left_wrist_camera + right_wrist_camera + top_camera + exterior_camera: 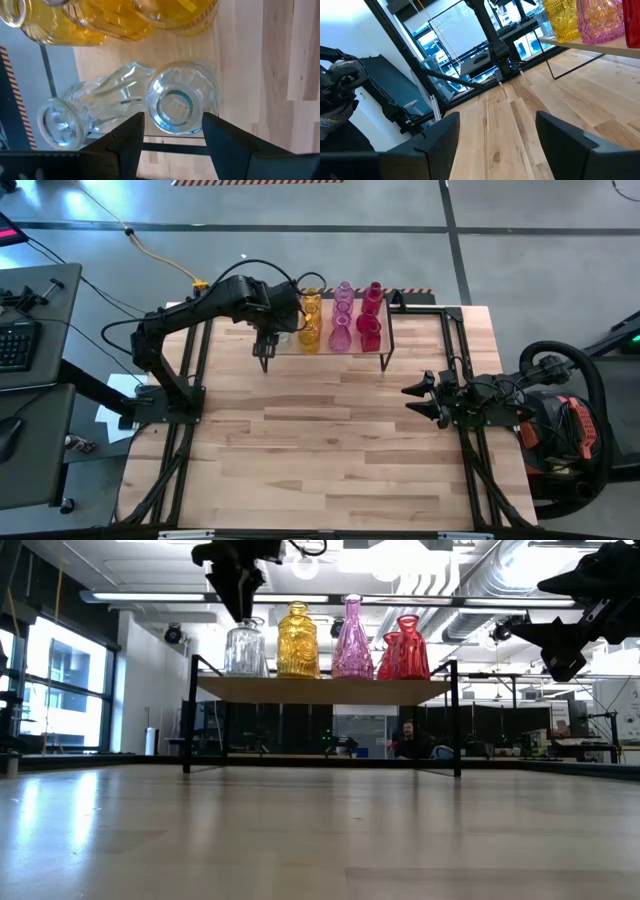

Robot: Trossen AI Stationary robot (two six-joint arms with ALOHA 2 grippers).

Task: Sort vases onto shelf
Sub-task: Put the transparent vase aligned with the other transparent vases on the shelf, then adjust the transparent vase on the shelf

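The shelf (330, 352) (320, 690) stands at the table's far edge on thin black legs. Vases stand on it on their bases in colour rows: clear (245, 648), amber (310, 320) (297, 640), pink (342, 315) (352, 640), red (371, 315) (405, 648). My left gripper (266, 360) (242, 612) (173, 120) is open and points down just over the mouth of the nearest clear vase (177, 105). Its fingers stand on either side of the neck without touching. A second clear vase (80, 115) stands behind it. My right gripper (412, 398) (497, 125) waits open at the table's right.
Bare plank tabletop (320, 450) spreads in front of the shelf. A black frame rail (190, 420) runs along the table's left side and another along its right. The amber vases (100, 20) stand close beside the clear ones. A person sits far off in the room (405, 735).
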